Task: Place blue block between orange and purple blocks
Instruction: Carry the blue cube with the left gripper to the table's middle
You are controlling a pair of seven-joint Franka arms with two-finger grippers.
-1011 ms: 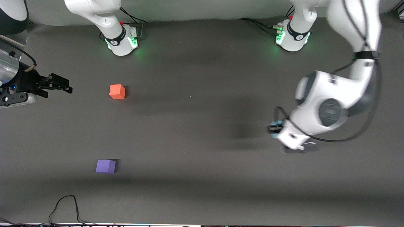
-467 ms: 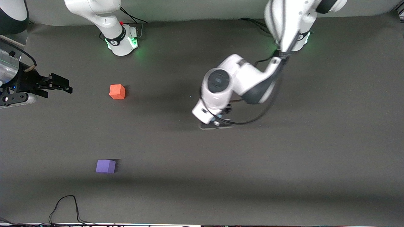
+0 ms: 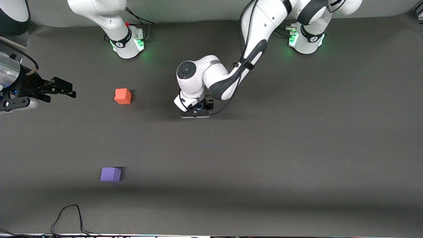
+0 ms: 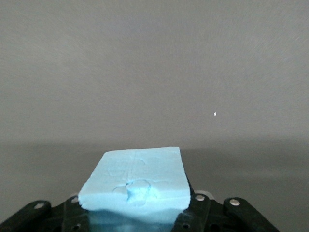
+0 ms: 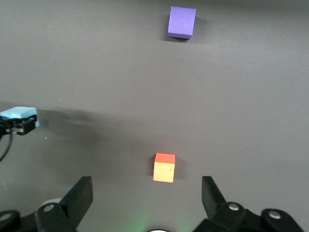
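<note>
The blue block [image 4: 137, 181] is clamped in my left gripper [image 4: 137, 217]. In the front view that gripper [image 3: 199, 109] hangs low over the middle of the table, toward the left arm's end from the orange block [image 3: 122, 96]. Only a sliver of the blue block [image 3: 199, 107] shows there. The purple block [image 3: 110, 174] lies nearer to the front camera than the orange one. My right gripper [image 3: 66, 89] waits open and empty at the right arm's end. In its wrist view the right gripper [image 5: 147, 193] sees the orange block [image 5: 164, 167], the purple block [image 5: 182, 21] and the held blue block [image 5: 18, 114].
The blocks lie on a dark grey mat [image 3: 264, 165]. The two arm bases [image 3: 127, 44] [image 3: 305, 39] stand along the robots' edge. A black cable [image 3: 69, 215] loops on the mat by the front edge near the purple block.
My left arm has swung from the left arm's end of the table to the middle, carrying the blue block toward the orange block. The right arm has not moved.
</note>
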